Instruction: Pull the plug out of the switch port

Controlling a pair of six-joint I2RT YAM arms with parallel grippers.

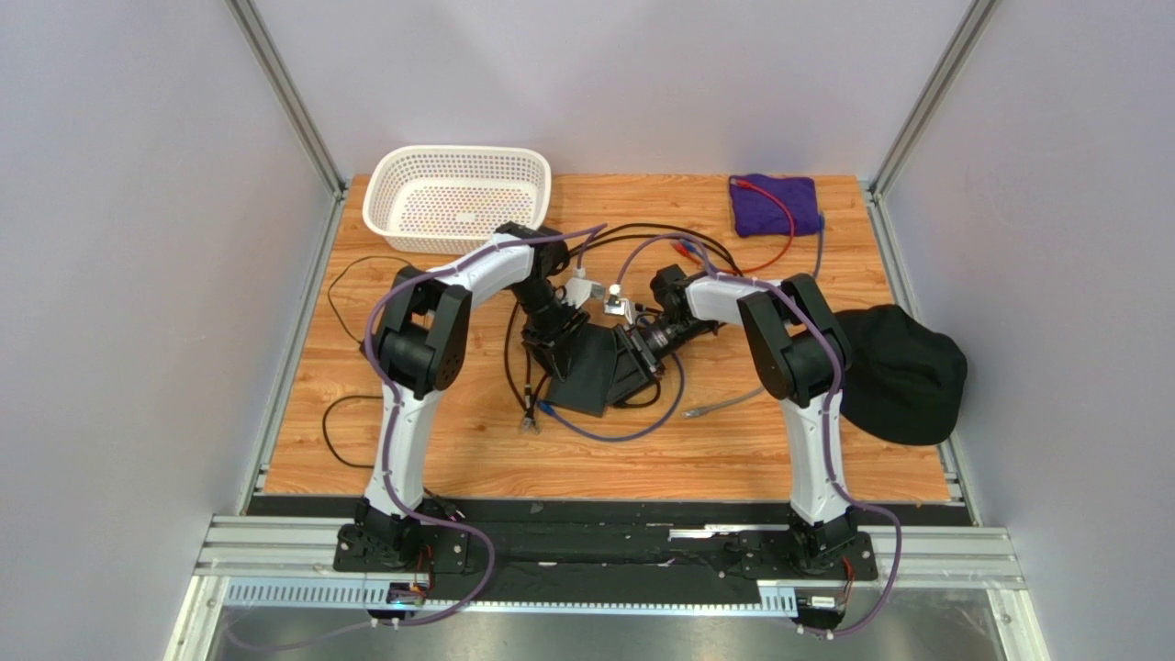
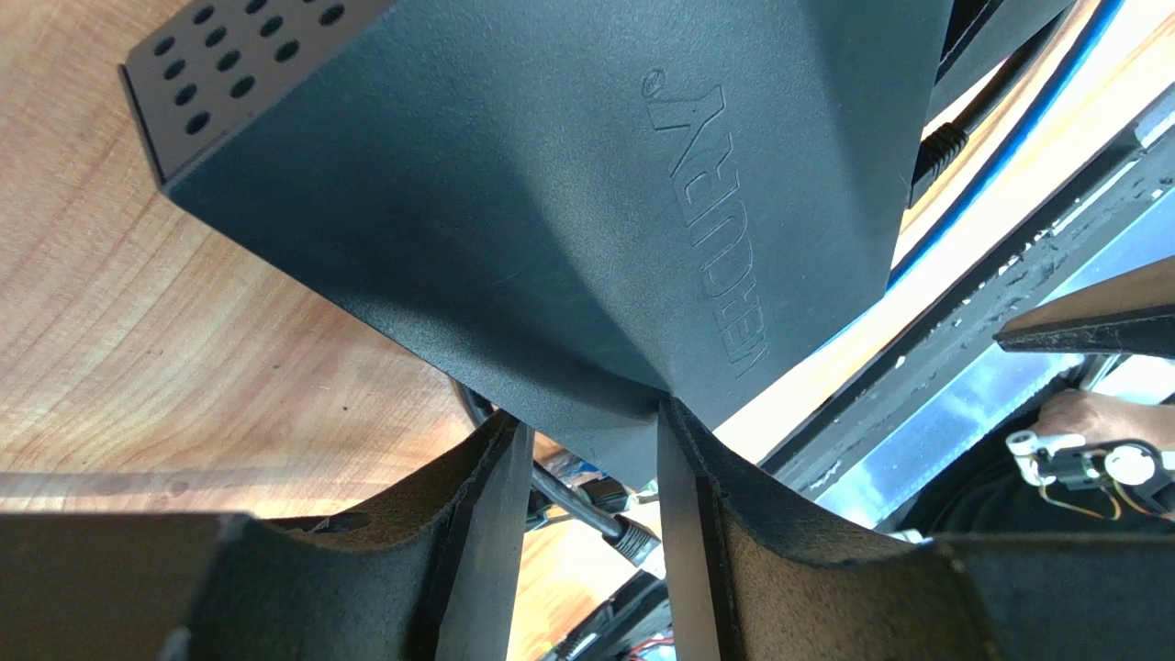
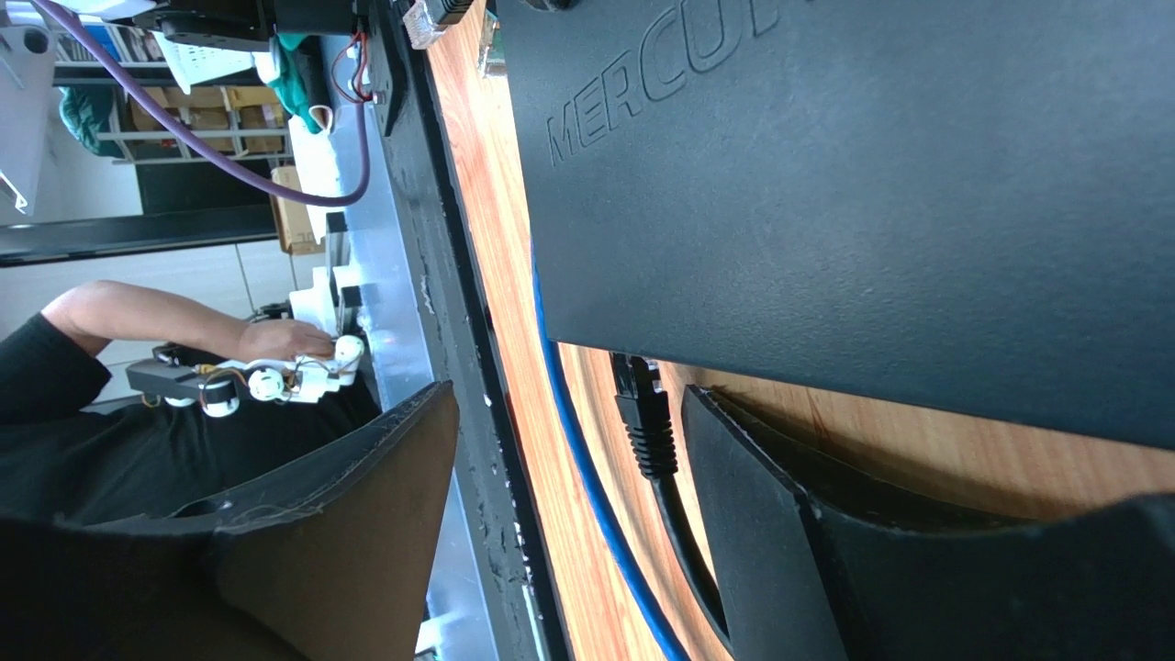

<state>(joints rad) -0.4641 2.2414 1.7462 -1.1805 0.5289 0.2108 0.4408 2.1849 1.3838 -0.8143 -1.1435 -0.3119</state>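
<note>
The switch point(image 1: 590, 375) is a flat matte-black box lying in the middle of the table, seen close in both wrist views point(image 2: 552, 179) point(image 3: 855, 179). My left gripper point(image 1: 557, 328) point(image 2: 593, 427) is shut on one corner of the switch. A black plug point(image 3: 643, 413) with a ribbed boot sits in the switch's edge, its black cable trailing down. My right gripper point(image 1: 648, 344) point(image 3: 568, 400) stands open at that edge. The plug lies between its fingers, close beside the right finger point(image 3: 759, 523) and well apart from the left one.
A blue cable point(image 3: 579, 468) runs along the wood beside the plug and loops in front of the switch point(image 1: 648, 420). Black cables lie to the left. A white basket point(image 1: 455, 193) stands back left, a purple cloth point(image 1: 775, 203) back right, and a black cloth point(image 1: 897, 372) lies at the right edge.
</note>
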